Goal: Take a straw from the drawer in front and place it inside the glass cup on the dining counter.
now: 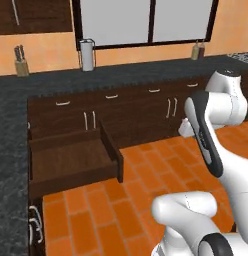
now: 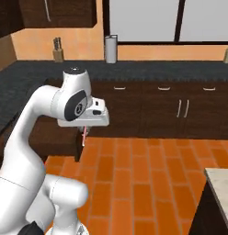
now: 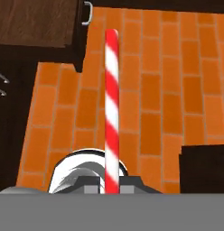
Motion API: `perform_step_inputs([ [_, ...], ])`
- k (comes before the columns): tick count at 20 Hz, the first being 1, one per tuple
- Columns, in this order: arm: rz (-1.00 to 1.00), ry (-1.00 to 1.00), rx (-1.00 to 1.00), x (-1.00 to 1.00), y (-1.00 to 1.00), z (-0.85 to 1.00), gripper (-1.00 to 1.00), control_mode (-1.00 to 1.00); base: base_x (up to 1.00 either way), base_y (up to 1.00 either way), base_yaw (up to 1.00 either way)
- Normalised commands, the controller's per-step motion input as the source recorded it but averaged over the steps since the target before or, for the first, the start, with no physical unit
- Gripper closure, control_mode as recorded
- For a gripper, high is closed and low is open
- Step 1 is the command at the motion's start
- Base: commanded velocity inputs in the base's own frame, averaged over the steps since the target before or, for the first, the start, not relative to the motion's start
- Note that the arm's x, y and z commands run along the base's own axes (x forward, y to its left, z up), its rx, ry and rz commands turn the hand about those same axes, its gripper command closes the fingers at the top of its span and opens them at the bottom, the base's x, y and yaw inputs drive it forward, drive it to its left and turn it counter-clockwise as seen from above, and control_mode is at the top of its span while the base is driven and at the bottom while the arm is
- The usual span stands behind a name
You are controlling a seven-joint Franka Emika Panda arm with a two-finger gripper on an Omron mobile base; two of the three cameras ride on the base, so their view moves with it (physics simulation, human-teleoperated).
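You have the orange brick-tile floor (image 2: 148, 183) spread under everything, its rectangular tiles laid in rows with thin pale grout. Behind it runs the black speckled granite table (image 1: 96, 75) over dark brown wooden cabinets (image 2: 180, 110) with small silver handles, and it wraps round the corner on the left. At the lower right of the right base view you can see one corner of the dining counter (image 2: 221, 181), a pale veined marble slab on a dark base.

The drawer (image 1: 71, 160) stands pulled out from the corner cabinets: wide, shallow, dark brown wood with a flat bottom.

Your arm (image 2: 37, 119) rises white and rounded from the base, bends at a dark-ringed joint and levels off so the hand hangs over the floor, clear of the drawer.

On the back table you have a white cylindrical paper-towel roll (image 1: 87, 55) standing upright and a tan knife block (image 1: 21, 62) off to its left; the small item at the far right of that table is too blurred to name.

The straw (image 3: 111, 108) is a thin straight stick with red and white spiral stripes, smooth and round-ended. In the hand view it runs straight out from the gripper (image 3: 112, 187), whose jaws are clenched on its near end. In the right base view it shows as a short pinkish sliver pointing down below the hand, well above the tiles.
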Motion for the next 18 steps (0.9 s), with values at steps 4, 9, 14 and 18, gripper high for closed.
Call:
perform_step_inputs([
  [4,0.0,0.0,0.0,0.0,0.0,0.0,1.0,1.0,0.56,-1.0,-0.44],
  [9,0.0,0.0,0.0,0.0,0.0,0.0,1.0,1.0,1.0,-0.4,-0.16],
  [14,0.0,0.0,0.0,0.0,0.0,0.0,1.0,1.0,1.0,0.04,-0.16],
  [18,0.0,0.0,0.0,0.0,0.0,0.0,1.0,1.0,1.0,0.09,-0.21],
])
